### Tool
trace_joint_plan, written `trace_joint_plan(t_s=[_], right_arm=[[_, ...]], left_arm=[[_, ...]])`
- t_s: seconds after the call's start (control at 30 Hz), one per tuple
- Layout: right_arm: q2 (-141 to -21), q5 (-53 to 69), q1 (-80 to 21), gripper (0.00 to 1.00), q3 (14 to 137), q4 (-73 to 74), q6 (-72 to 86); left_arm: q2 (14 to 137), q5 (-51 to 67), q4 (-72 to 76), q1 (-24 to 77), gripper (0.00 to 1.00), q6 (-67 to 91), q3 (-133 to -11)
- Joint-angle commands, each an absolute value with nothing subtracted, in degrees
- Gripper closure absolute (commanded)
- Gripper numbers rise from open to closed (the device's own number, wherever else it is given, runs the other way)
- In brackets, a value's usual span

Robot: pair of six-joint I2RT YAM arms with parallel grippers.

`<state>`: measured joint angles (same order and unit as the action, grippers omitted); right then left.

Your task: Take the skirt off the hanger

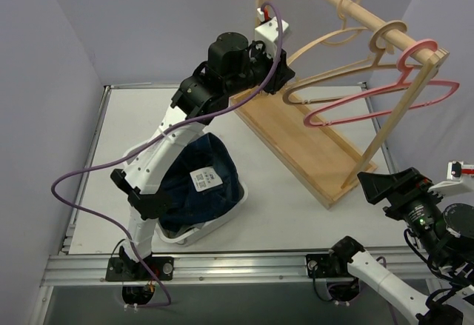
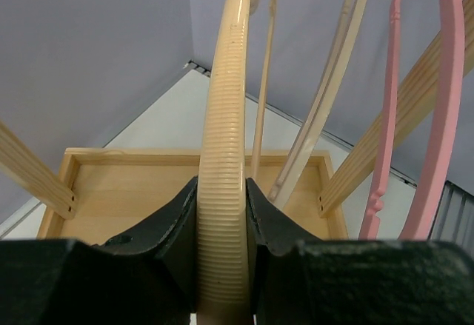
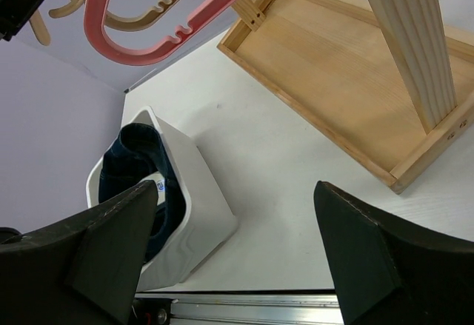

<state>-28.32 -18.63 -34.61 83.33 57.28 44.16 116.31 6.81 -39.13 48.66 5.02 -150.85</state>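
The left gripper (image 2: 222,206) clamps the beige hanger (image 2: 226,103); the right gripper (image 3: 235,186) gapes wide; the skirt (image 3: 135,155) fills the white bin (image 3: 198,192).

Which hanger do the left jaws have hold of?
The ribbed beige hanger, clamped between the jaws of the left gripper. The pink hanger is smooth and hangs beside it, untouched.
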Motion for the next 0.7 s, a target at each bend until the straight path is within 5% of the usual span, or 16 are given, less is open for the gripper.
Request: trace_joint_plan(t_s=[0.0, 0.3, 0.47, 0.67], right_arm=[[-29.18, -20.04, -34.98, 0.18, 82.97, 55.72, 44.65], [-29.09, -20.13, -34.98, 0.18, 82.79, 56.51, 44.82], [-29.79, -19.16, -35.07, 0.14, 78.32, 56.87, 43.33], [-28.92, -18.89, -34.98, 0.03, 72.08, 56.87, 42.72]], left_arm=[[117.42, 10.37, -37.09, 48.60, 0.98, 6.94, -151.26], [118.83, 11.08, -39.20, 48.69, 0.96, 7.74, -150.74], [115.15, 7.57, -40.43, 48.69, 0.06, 9.05, -143.29], [107.43, 2.82, -40.26, 48.69, 0.06, 10.37, -133.70]])
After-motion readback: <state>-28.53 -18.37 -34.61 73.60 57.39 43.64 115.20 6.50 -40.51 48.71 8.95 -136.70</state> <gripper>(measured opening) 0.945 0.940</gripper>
